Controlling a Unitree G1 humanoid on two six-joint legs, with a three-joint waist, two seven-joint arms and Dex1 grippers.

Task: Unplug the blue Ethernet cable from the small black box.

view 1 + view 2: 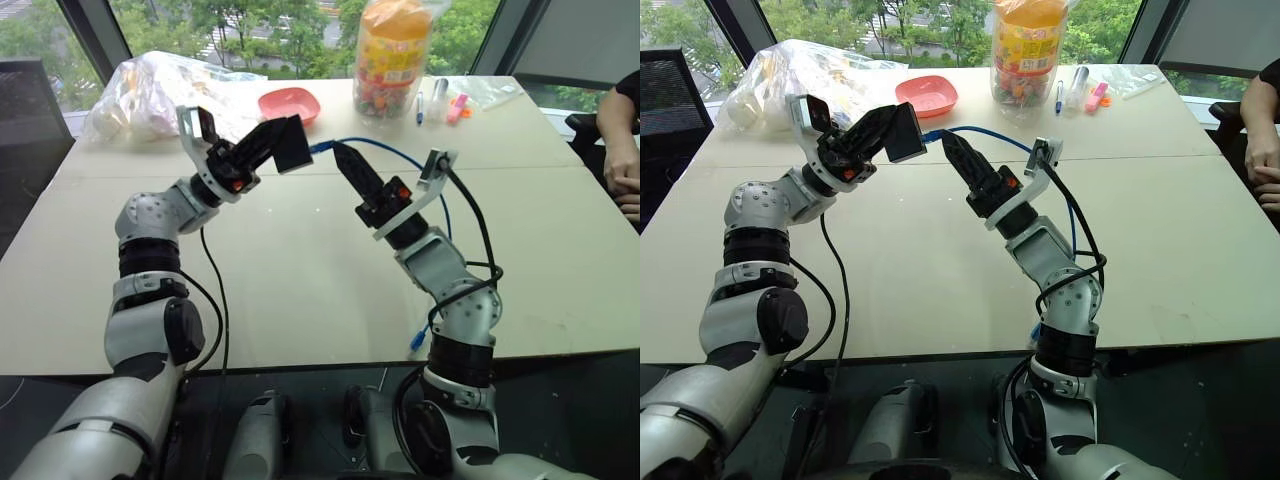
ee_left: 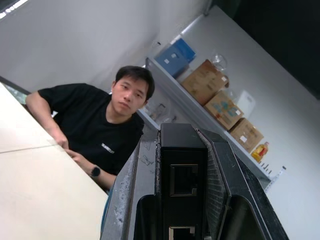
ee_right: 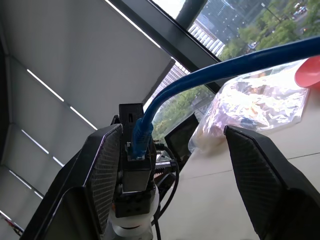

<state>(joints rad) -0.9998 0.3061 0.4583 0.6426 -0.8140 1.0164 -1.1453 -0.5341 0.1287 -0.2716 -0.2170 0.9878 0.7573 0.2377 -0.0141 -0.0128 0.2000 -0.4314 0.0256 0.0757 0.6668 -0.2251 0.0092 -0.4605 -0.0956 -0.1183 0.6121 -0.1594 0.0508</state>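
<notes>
Two grippers meet above the pale table [image 1: 300, 290], and the small black box [image 1: 293, 143] is the thing to place all else by; it is held aloft in the left gripper [image 1: 270, 142], whose black fingers are pressed together on it, sockets facing outward in the left wrist view; the blue Ethernet cable [image 3: 210, 70] runs from the box's far side, its plug [image 3: 137, 142] seated in a socket as the right wrist view shows, then arcs away past the right arm and ends on the table just short of its near edge; the right gripper [image 1: 350, 165] sits just beside the box on the plug side, its jaws spread, one finger [image 3: 102, 172] close against the plug and the other well apart; so the step in hand looks like the approach to the plug, the cable not yet pulled; next, by my judgement, the right jaws must close on the plug itself, press its latch, and draw straight out from the box while the left holds firm.
</notes>
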